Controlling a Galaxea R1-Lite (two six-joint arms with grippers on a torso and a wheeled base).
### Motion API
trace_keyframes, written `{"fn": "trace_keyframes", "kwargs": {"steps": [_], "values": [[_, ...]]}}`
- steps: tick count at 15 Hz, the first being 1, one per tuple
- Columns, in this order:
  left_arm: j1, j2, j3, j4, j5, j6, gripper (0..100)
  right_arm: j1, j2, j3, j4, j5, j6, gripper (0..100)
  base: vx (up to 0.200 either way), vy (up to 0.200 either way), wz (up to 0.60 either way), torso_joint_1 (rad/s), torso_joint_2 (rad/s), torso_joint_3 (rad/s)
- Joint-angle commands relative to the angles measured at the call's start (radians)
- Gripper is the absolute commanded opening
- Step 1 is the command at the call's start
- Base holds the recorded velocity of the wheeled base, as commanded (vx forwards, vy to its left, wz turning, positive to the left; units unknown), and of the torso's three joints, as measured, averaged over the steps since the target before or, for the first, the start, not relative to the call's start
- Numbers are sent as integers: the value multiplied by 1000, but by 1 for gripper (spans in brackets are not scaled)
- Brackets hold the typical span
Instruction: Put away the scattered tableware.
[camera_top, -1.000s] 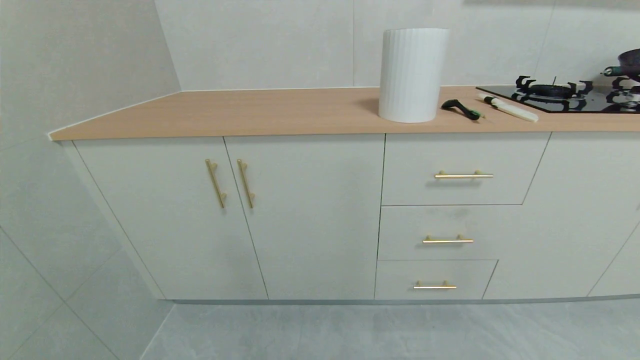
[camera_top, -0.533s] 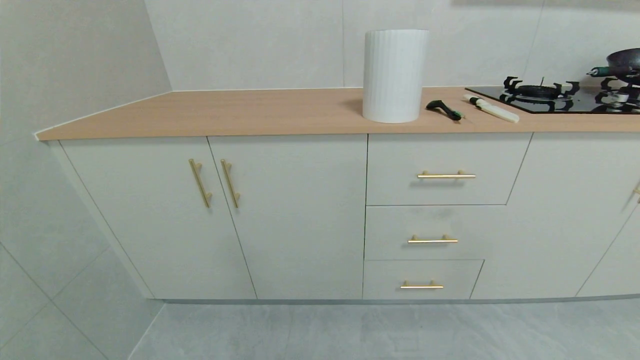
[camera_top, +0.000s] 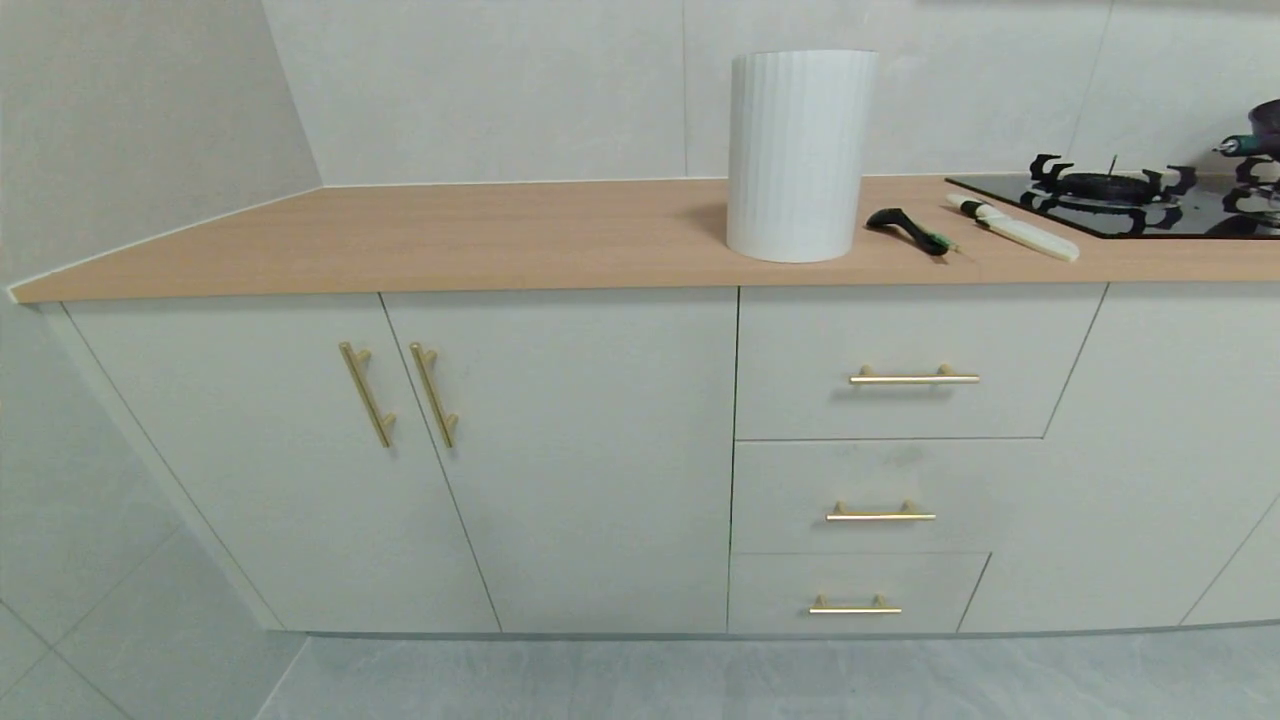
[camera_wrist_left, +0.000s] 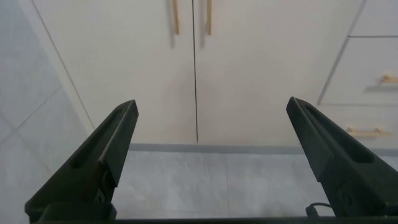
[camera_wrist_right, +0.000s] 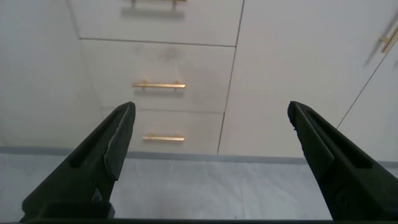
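On the wooden countertop (camera_top: 450, 235) a tall white ribbed container (camera_top: 798, 155) stands upright. Just right of it lie a black-and-green handled utensil (camera_top: 910, 230) and a white knife-like utensil (camera_top: 1015, 228) with a black band. My left gripper (camera_wrist_left: 208, 112) hangs low, open and holding nothing, facing the double cabinet doors (camera_wrist_left: 194, 62) above the floor. My right gripper (camera_wrist_right: 210, 112) is also open and holding nothing, low before the lower drawers (camera_wrist_right: 158, 78).
A black gas hob (camera_top: 1120, 195) with pan supports sits at the counter's right end, a dark pan (camera_top: 1258, 130) at its edge. Below are two doors with gold handles (camera_top: 400, 392) and three drawers (camera_top: 910, 378). Grey tiled floor (camera_top: 700, 680) lies in front; a wall closes the left side.
The whole head view has shifted: the counter and cabinets look larger and lower in the picture, so the camera has come closer. The things on the counter have not moved.
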Motion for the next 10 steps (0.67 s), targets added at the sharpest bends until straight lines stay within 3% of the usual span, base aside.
{"fn": "trace_keyframes", "kwargs": {"steps": [1,9,10], "values": [[0,1,0,-1,1,-1,100,0,2,0,-1,0,-1,100,0,0,0,0,0,0],[0,1,0,-1,0,-3,100,2,3,0,-14,5,-24,100,0,0,0,0,0,0],[0,1,0,1,1,-3,100,3,23,-80,-7,14,-24,100,0,0,0,0,0,0]]}}
